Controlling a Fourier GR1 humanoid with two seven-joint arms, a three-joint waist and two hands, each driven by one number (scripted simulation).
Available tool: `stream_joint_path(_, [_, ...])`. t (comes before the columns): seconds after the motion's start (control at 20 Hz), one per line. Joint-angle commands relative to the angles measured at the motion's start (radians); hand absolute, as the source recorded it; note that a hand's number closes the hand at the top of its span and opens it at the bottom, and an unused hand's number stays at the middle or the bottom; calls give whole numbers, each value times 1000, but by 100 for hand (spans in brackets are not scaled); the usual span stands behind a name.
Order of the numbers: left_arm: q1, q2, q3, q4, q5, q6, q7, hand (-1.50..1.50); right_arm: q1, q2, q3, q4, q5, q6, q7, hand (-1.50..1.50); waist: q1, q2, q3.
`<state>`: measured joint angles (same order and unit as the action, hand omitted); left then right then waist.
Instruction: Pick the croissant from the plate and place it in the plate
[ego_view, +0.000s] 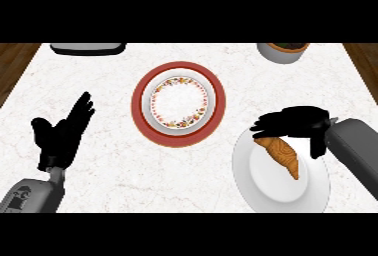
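right robot hand (291, 125) open over top end of croissant (286, 156) on white plate (255, 185); left robot hand (63, 132) open at left of worktop (148, 175).

Golden-brown croissant (284, 156) lying slantwise on the plain white plate (247, 175) — its upper end under the right hand (291, 125). Left of that hand — well apart — the red-rimmed floral plate (140, 107).

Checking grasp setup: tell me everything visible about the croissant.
The croissant is golden-brown with darker ridges across its crust, long and tapering. It lies flat and diagonal on the plain white plate, upper end toward the left, lower tip pointing right. The right robot hand covers its upper end; whether it grips cannot be told.
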<state>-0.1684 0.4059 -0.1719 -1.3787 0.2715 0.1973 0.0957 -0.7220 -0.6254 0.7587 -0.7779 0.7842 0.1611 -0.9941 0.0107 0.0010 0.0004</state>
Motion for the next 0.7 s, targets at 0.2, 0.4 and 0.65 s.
stream_joint_path(0.2, [14,-31,51,-1,-13,-55,9,0,-23,67,-77,43,111,42,-36,-150,-4,-1,0])
stream_joint_path(0.4, [-46,0,84,-2,-33,-67,64,0,-17,158,-86,97,172,-19,21,-150,-2,0,0])
stream_joint_path(0.65, [21,-45,77,-83,-78,-33,78,0,-14,169,-114,136,258,-47,-9,-150,-2,-1,0])
